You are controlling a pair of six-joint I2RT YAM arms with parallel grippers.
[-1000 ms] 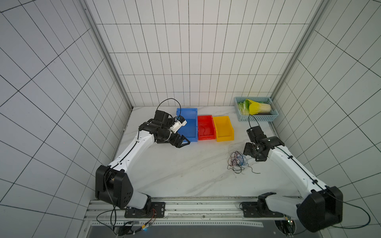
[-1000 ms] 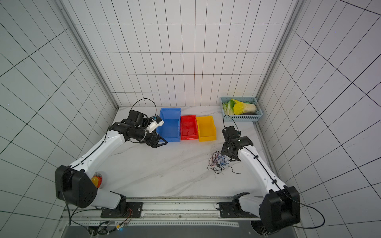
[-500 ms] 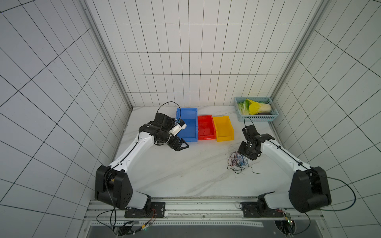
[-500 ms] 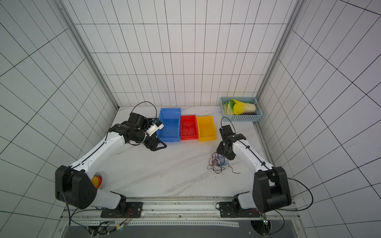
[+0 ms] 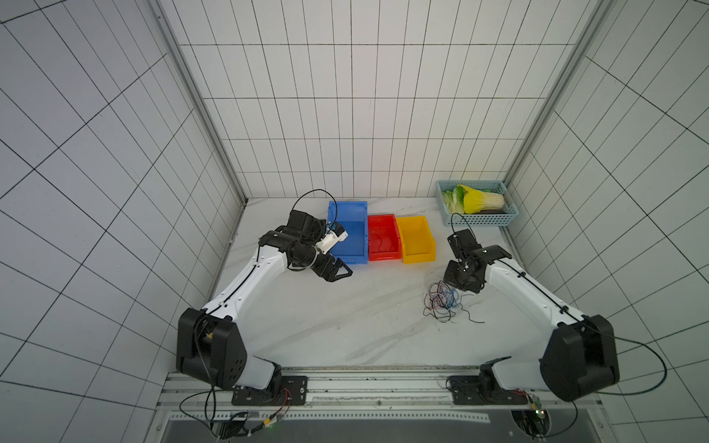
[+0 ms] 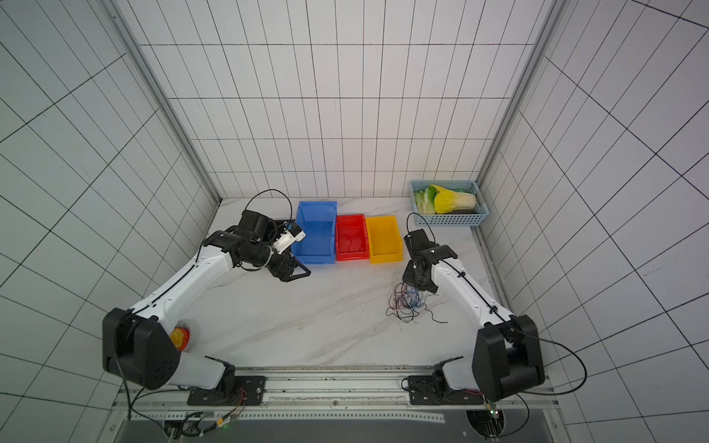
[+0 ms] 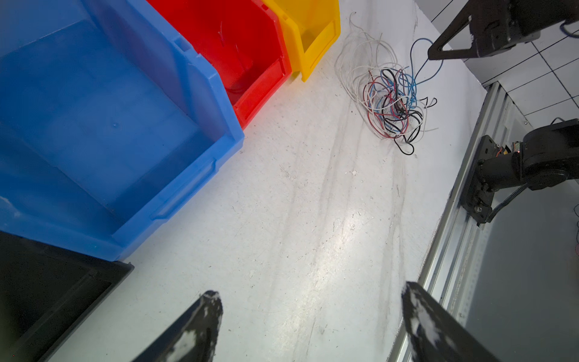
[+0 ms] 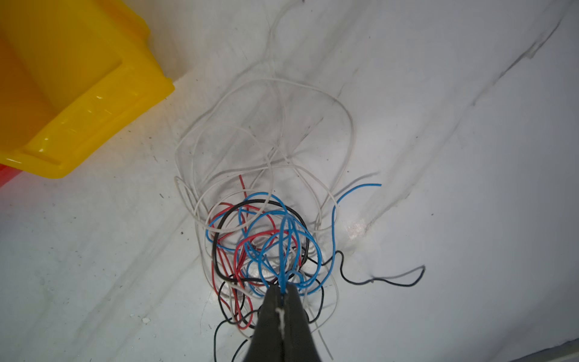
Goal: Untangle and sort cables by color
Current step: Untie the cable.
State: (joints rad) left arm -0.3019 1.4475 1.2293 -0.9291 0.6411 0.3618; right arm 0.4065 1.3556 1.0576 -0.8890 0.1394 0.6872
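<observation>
The left gripper (image 5: 339, 273) is hanging released, jaws standing wide apart, holding nothing, over the table (image 5: 345, 330) just in front of the blue bin (image 5: 347, 232). Four bins are sitting in one row. A black bin (image 7: 47, 297), showing only in the left wrist view, is touching the blue bin, its contents not visible. Next, the red bin (image 5: 382, 237) is showing a few thin curved strands on its floor, their colour hard to tell. The yellow bin (image 5: 415, 239) is ending the row.

Near the yellow bin's front, the cables (image 5: 441, 301) are lying on the table in one tangle of blue, red, black and white wires, too knotted to count. The right gripper (image 8: 283, 291) is hanging just over the tangle's edge, shut, with a blue cable (image 8: 283, 250) at its tips.

At the far right back corner, one pale blue basket (image 5: 477, 219) is holding one yellow cabbage (image 5: 481, 201) beside green leaves (image 5: 452, 197).
</observation>
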